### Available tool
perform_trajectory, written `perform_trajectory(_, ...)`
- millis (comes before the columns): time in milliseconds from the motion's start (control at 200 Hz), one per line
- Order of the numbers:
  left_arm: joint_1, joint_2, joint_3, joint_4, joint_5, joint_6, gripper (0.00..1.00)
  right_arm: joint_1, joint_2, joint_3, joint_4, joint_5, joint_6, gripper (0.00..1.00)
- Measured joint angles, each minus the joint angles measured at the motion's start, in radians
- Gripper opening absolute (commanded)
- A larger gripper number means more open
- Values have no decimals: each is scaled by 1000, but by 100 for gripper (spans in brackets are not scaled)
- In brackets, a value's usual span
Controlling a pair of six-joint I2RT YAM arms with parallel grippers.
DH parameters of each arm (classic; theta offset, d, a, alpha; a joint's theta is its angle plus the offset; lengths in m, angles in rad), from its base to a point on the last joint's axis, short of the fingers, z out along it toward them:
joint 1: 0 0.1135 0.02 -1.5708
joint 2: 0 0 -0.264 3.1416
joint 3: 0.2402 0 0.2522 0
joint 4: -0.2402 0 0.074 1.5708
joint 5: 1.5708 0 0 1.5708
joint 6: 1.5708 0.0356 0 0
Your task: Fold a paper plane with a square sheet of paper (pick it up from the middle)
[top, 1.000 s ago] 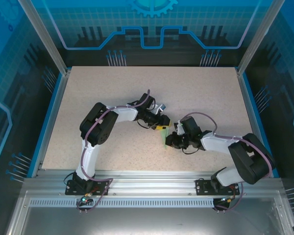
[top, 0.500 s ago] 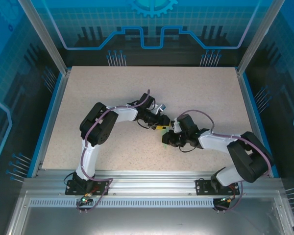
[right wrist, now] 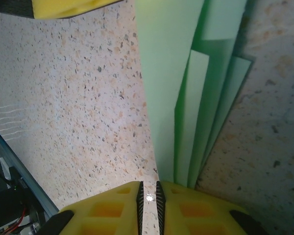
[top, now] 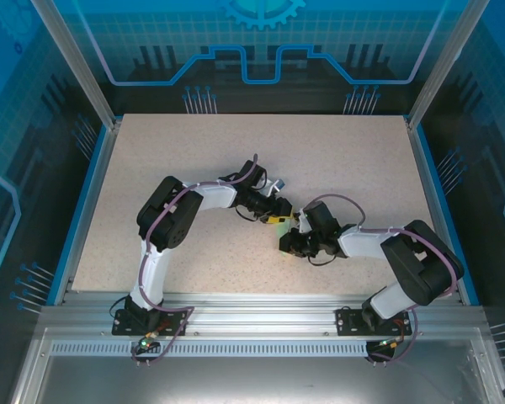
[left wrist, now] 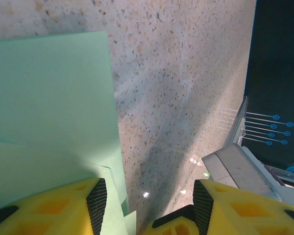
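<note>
R gripper (right wrist: 148,196): jaws near-shut at near end of folded sheet (right wrist: 161,73), poss. pinching layers, unclear. Creases run straight ahead of R fingers. L gripper (left wrist: 149,205): half open, one finger over sheet, mid-table (top: 337,160)

light: bright, even | shadow: soft on table (left wrist: 186,73) | blur: left hand (left wrist: 149,205) close-up

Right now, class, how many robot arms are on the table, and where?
2. The left arm reaches in from the near-left edge; the right arm from the near-right. Both meet at the green paper near the middle of the table. None seems hidden.
</note>
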Motion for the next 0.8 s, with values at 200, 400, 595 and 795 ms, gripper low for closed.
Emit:
perform_trajectory(200, 0, 0, 0, -8, 8, 0, 54, 0, -13, -26, 13, 0, 1, 17)
perform_trajectory(400, -1, 0, 0, -23, 18, 0, 54, 0, -35, -55, 20, 0, 1, 17)
perform_trajectory(595, -1, 2, 0, -23, 22, 0, 54, 1, -59, -77, 8, -19, -3, 17)
perform_trajectory(795, -1, 2, 2, -23, 24, 0, 54, 13, -106, -79, -55, -18, -3, 17)
